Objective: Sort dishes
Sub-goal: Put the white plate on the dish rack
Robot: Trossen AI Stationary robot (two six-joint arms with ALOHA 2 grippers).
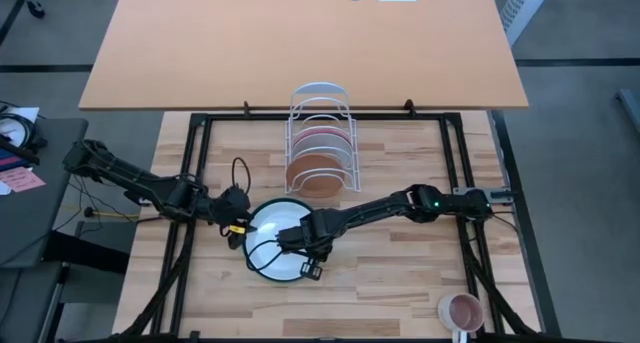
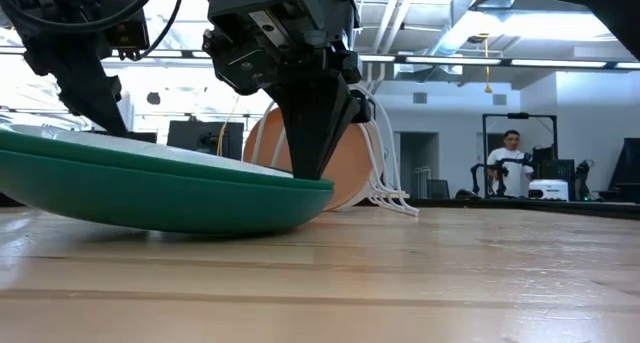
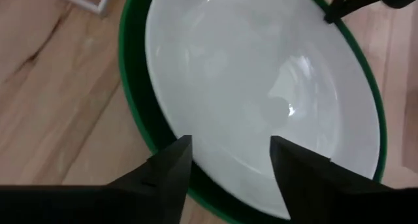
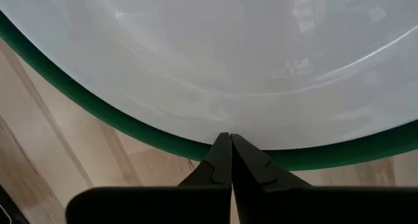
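The white plate (image 1: 272,245) lies inside the dark green plate (image 1: 249,257), which rests on the wood table (image 1: 400,273) just in front of the rack. My left gripper (image 3: 228,170) stands open over the stacked plates' left rim (image 3: 140,129), slanting down at it. My right gripper (image 4: 228,140) is shut and points down at the stack's right rim. The terracotta-brown plate (image 1: 318,175) and the magenta-pink plate (image 1: 322,139) stand on edge in the white wire rack (image 1: 322,103). My right gripper sets its shut fingertips (image 2: 305,168) from above, pointing down, on the plates' right rim, where the white plate's edge meets the green rim (image 4: 196,149). The green plate's underside rests on the table. My left gripper: I cannot tell whether its open fingers touch the rim.
A small pink mug (image 1: 462,311) stands at the table's near right corner. A black frame (image 1: 190,183) borders the wood surface. Bare wood lies to the right of the plates. A person (image 2: 510,163) stands far back in the room.
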